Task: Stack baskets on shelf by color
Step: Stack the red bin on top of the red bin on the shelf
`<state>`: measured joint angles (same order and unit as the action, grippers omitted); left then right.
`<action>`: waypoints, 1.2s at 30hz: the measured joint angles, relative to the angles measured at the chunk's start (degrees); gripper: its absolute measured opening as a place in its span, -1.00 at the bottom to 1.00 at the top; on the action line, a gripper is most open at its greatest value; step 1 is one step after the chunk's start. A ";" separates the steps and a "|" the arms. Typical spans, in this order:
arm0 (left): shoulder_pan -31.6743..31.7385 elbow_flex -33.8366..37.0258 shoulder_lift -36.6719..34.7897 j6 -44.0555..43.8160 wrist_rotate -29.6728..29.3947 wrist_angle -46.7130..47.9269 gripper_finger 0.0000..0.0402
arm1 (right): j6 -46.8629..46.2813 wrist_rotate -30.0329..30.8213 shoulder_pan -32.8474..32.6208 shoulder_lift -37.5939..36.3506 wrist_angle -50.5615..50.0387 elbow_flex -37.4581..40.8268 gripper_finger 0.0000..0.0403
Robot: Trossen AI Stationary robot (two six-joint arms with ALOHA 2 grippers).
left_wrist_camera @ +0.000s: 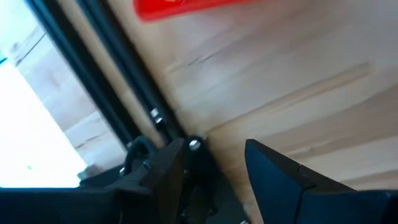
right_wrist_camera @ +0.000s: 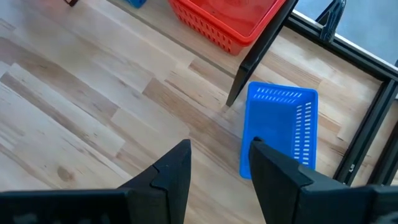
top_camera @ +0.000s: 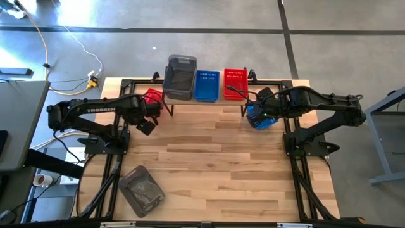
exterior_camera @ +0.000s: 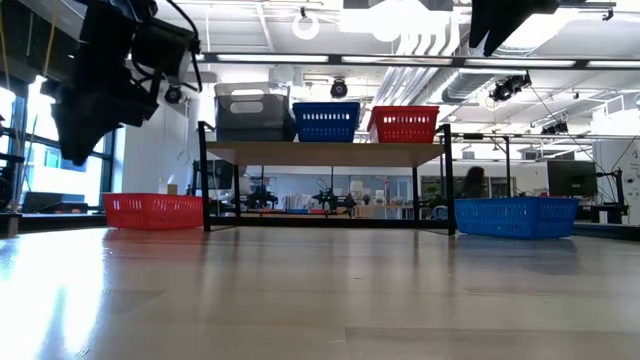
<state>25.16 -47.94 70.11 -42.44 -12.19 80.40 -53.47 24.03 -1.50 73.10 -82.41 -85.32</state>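
On the shelf (top_camera: 209,100) at the table's far edge stand a grey basket (top_camera: 180,77), a blue basket (top_camera: 206,85) and a red basket (top_camera: 235,84). Another red basket (top_camera: 152,96) rests on the table left of the shelf, and another blue basket (top_camera: 258,119) right of it. A further grey basket (top_camera: 142,189) lies near the near-left corner. My left gripper (left_wrist_camera: 214,162) is open above the table, near the red basket (left_wrist_camera: 186,6). My right gripper (right_wrist_camera: 221,165) is open above the blue basket (right_wrist_camera: 280,127), clear of it.
The shelf's black legs (right_wrist_camera: 258,56) stand close to the blue basket on the table. A black frame rail (left_wrist_camera: 124,93) runs along the table's edges. Bare wooden tabletop (top_camera: 215,158) spreads across the middle and the near side.
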 joint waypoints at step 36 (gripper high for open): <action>17.71 0.00 0.04 -21.11 -3.77 -15.63 -0.20 | 1.05 2.43 0.00 0.00 0.87 -0.02 -0.28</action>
<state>42.87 -47.94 70.15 -63.54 -15.95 64.77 -52.42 26.46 -1.50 73.10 -81.54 -85.34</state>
